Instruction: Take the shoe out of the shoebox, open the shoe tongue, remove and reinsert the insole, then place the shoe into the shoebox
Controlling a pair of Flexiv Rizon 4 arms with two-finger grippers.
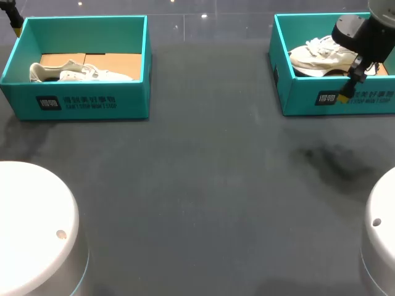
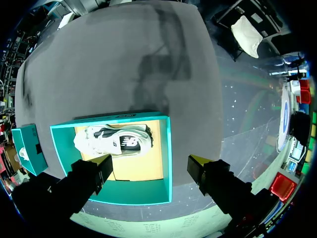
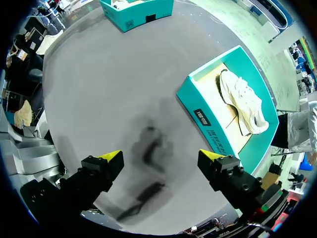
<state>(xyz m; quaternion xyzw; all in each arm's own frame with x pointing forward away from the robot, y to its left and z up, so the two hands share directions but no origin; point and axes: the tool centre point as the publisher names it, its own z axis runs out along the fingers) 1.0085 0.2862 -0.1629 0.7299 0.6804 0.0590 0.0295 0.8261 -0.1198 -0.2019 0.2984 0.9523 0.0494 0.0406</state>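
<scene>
Two teal shoeboxes stand at the back of the table. The left shoebox holds a white shoe lying on its side. The right shoebox holds another white shoe. My left gripper hangs at the left box's far left corner; in its wrist view it is open above the box, the shoe ahead of its fingers. My right gripper hovers over the right box's front wall. It is open and empty, with the box and shoe ahead and to one side.
Bare dark tabletop stretches between and in front of the boxes. Two white round robot bases stand at the near corners. Cardboard lines both box floors.
</scene>
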